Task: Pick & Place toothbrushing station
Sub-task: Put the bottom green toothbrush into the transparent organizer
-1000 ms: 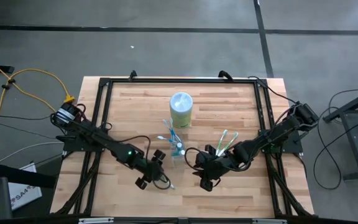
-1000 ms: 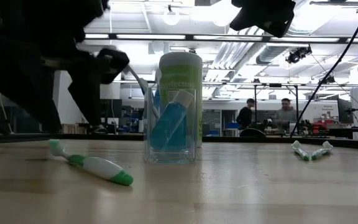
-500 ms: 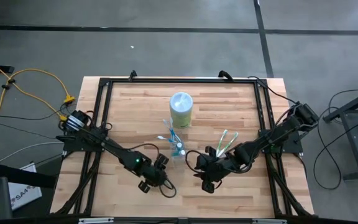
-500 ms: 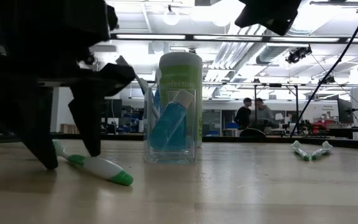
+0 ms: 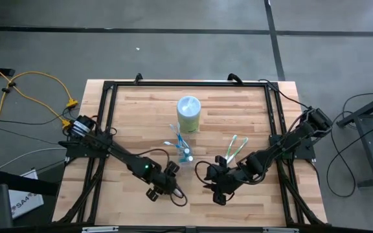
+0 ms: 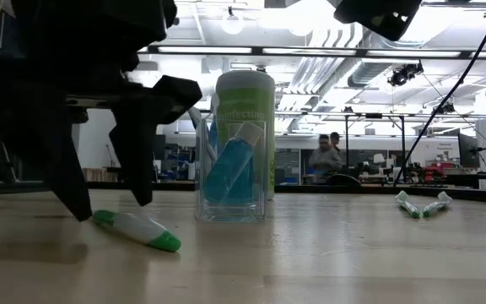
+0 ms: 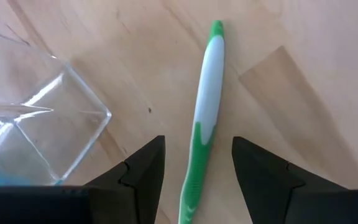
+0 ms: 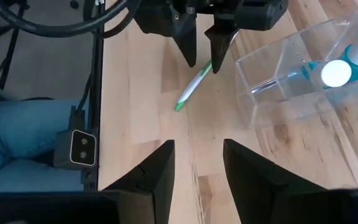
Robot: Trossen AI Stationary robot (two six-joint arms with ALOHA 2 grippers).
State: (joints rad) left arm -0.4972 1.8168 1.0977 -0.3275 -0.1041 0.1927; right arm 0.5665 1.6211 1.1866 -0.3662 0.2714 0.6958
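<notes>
Green-and-white toothbrush (image 7: 205, 106) flat on wood, lengthwise between parted left fingers (image 7: 146, 171) (right's parted too).

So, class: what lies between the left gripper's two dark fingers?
The green-and-white toothbrush lies flat on the wooden table between the open left gripper's fingers, untouched; the left wrist view shows it.

Both arms are matte black, built of slim jointed links with looping black cables running along them. The left arm (image 5: 118, 157) carries a small green light near its wrist. The fingers (image 7: 145, 174) are black, flat-sided wedges tapering to blunt tips.
</notes>
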